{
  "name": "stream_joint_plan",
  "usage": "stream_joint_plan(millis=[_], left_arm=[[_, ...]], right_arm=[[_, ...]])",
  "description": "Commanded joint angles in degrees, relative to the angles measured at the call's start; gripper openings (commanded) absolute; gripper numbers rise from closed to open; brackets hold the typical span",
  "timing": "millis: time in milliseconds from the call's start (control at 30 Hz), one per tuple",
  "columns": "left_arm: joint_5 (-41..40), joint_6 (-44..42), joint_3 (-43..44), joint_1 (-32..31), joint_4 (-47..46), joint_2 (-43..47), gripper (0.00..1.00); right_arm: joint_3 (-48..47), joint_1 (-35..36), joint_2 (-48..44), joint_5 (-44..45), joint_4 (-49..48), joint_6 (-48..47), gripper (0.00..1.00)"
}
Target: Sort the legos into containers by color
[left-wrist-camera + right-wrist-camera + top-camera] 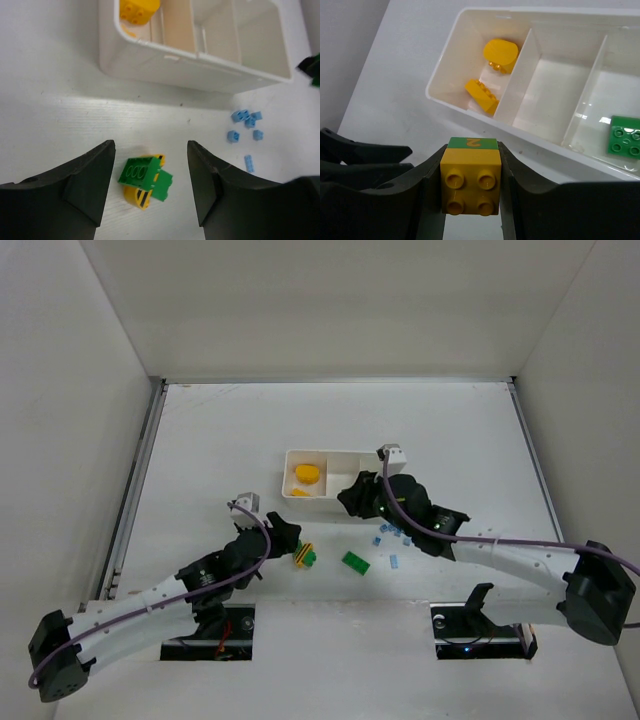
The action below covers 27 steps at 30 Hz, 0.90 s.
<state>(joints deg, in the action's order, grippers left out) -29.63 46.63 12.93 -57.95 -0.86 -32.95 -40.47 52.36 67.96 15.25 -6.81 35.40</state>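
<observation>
The white three-compartment tray [345, 451] stands mid-table. In the right wrist view its left compartment [470, 112] holds two yellow bricks [500, 52], the middle one is bare, and the right one holds a green plate [625, 137]. My right gripper [471, 147] is shut on a yellow brick [470, 187] with a green face marked "2", just in front of the tray. My left gripper [150, 170] is open, its jaws empty and raised above the table, near a green-and-yellow brick cluster [145, 177].
Several small light blue bricks [245, 120] lie right of the cluster, in front of the tray [200, 55]. A loose green brick [355, 561] lies near the front edge. The two grippers [290, 540] [350, 498] are close together. White walls enclose the table.
</observation>
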Motion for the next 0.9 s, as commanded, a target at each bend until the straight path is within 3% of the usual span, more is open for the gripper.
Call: stream_joint_plan(millis=[0,267,567,867], left_arm=[[-3.95,-0.05,5.96,0.61,4.3,1.4,0.56],[-3.77,-8.65,8.52,-2.82,-10.89,-1.41,0.63],[-2.81,-25.95,6.24,-5.8,-35.84,-6.42,0.65],[1.06,-37.75,5.18,-8.89,-49.67,-13.19,0.66]], right_arm=[[-2.34,0.86,0.59,-3.81,-4.26,1.51,0.31],[-4.0,-0.37,2.08,-15.41,-10.68,11.96,0.37],[-2.51,-5.81,3.31,-27.36,-17.44,27.96,0.39],[-1.72,-7.49,6.91,-35.45,-25.35,38.24,0.38]])
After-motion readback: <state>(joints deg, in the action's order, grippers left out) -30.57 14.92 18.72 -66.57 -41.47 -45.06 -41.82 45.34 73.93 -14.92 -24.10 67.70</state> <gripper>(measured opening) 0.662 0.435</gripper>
